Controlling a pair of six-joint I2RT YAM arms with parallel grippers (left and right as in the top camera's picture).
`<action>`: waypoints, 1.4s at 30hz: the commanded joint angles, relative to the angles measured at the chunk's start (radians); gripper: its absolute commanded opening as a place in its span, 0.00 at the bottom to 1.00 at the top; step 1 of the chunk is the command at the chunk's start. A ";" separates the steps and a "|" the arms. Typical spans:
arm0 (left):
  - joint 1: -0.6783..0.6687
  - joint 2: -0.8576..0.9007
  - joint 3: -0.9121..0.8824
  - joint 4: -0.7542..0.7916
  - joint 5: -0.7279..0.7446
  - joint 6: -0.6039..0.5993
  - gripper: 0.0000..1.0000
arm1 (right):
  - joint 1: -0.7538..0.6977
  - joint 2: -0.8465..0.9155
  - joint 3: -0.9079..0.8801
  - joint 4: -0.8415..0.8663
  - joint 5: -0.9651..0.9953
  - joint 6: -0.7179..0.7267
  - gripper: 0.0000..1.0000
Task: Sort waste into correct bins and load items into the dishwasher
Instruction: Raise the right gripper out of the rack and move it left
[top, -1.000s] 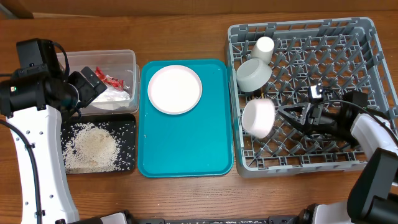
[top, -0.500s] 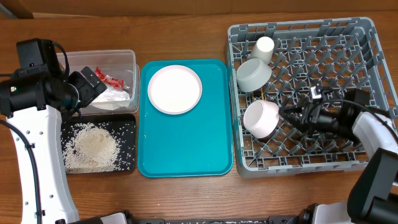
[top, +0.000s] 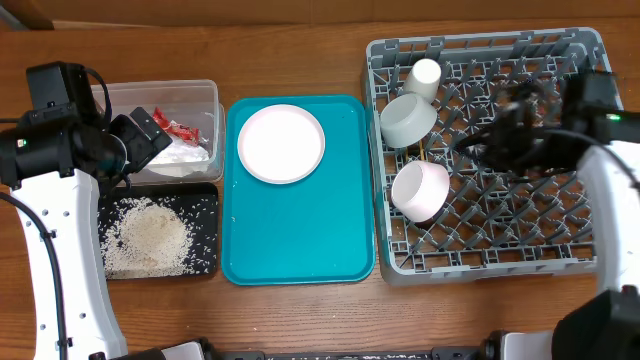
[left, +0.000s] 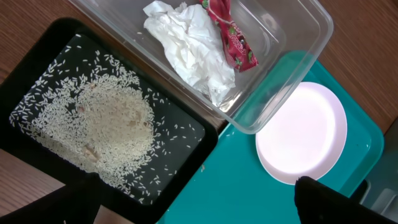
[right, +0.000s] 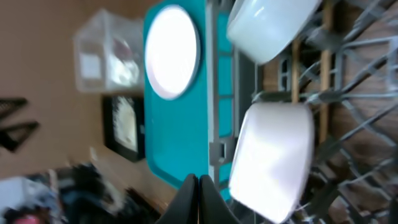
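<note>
Grey pegs prop the white bowl (top: 420, 190), which lies on its side in the dish rack (top: 590, 262). It is just beside your right pincer (right: 199, 182) and not touching it. That pincer is clenched tip to tip on nothing, and from overhead its arm is blurred. Farther out ahead of it, toward the rack's corner, are the grey-green bowl (top: 407, 119) and then the small cup (top: 424, 77). Past the rack wall on that same side, the pale plate (top: 281, 143) lies flat on the teal tray (top: 300, 230).

Your left pincer (top: 143, 140) hangs spread wide and empty above the clear tub (left: 298, 25). Under it, inside the tub, the crumpled napkin (left: 186, 46) lies with the red wrapper (left: 233, 37) against it. Just beside the tub, nearer that arm's base, the black tray (left: 37, 68) holds a heap of rice (left: 106, 124) with loose grains scattered round it. All of this rests on the wooden tabletop (top: 300, 50).
</note>
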 joint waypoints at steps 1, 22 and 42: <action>0.002 0.005 -0.002 0.001 0.003 -0.003 1.00 | 0.139 -0.013 0.013 0.000 0.262 0.041 0.04; 0.002 0.005 -0.002 0.001 0.003 -0.003 1.00 | 0.429 -0.005 -0.036 0.020 0.749 0.338 0.04; 0.002 0.005 -0.002 0.001 0.003 -0.003 1.00 | 0.474 0.001 -0.038 0.134 0.512 0.390 0.04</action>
